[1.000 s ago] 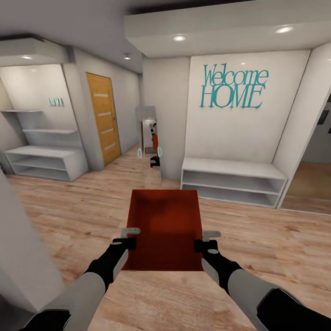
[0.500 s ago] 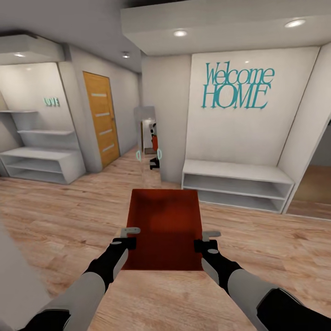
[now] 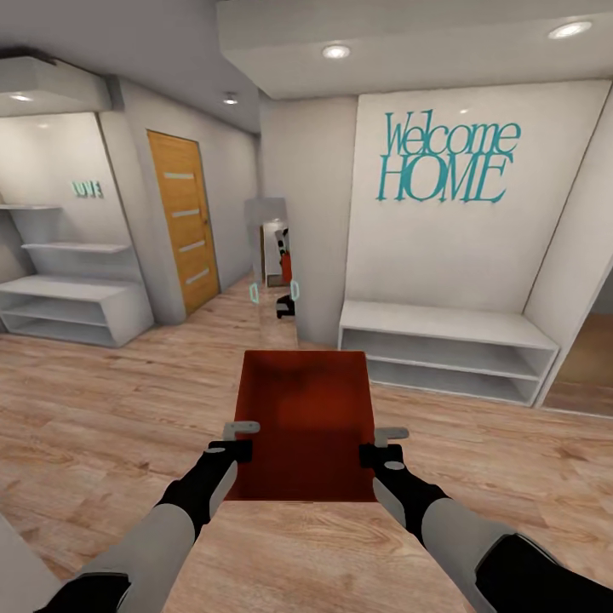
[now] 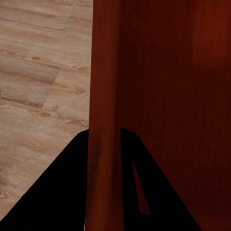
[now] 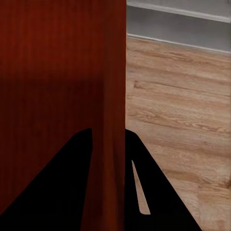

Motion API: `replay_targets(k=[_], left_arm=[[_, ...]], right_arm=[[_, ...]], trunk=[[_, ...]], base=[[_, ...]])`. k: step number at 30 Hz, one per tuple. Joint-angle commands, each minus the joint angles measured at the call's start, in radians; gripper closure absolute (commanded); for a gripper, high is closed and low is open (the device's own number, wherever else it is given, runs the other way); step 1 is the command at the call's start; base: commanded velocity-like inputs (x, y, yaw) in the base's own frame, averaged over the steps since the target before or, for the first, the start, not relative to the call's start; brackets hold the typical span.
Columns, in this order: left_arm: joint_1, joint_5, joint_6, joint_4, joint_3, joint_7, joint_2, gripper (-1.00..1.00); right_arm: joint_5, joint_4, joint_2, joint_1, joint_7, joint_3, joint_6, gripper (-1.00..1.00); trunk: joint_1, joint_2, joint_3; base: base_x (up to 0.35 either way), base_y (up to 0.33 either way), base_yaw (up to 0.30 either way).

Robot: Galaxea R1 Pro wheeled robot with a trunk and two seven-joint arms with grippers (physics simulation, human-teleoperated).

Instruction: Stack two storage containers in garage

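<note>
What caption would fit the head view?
Both grippers, left and right, carry an orange-red container through a wood-floored hallway toward a "Welcome HOME" sign.

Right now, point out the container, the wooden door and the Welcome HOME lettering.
storage container (image 3: 306,421): head view, on its inside bottom.
wooden door (image 3: 180,223): head view, on the middle of its panel.
Welcome HOME lettering (image 3: 447,162): head view, between the two words.

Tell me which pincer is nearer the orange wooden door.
Left. The left pincer grips the storage container's left wall, on the side toward the orange door; the right pincer grips the opposite wall, farther from it.
</note>
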Motion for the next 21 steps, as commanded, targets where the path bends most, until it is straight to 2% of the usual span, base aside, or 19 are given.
replay_targets(k=[1, 21], left_arm=[[0.000, 0.016, 0.004, 0.017, -0.012, 0.003, 0.037, 1.00], [0.000, 0.015, 0.004, 0.019, -0.012, 0.004, 0.038, 1.00]], right_arm=[[0.004, -0.003, -0.002, -0.002, 0.001, -0.008, -0.036, 1.00], [0.004, -0.003, -0.002, -0.002, 0.001, -0.008, -0.037, 1.00]], trunk=[[0.001, -0.002, -0.002], [0.001, -0.002, -0.002]], base=[[0.322, 0.000, 0.000], [0.322, 0.000, 0.000]])
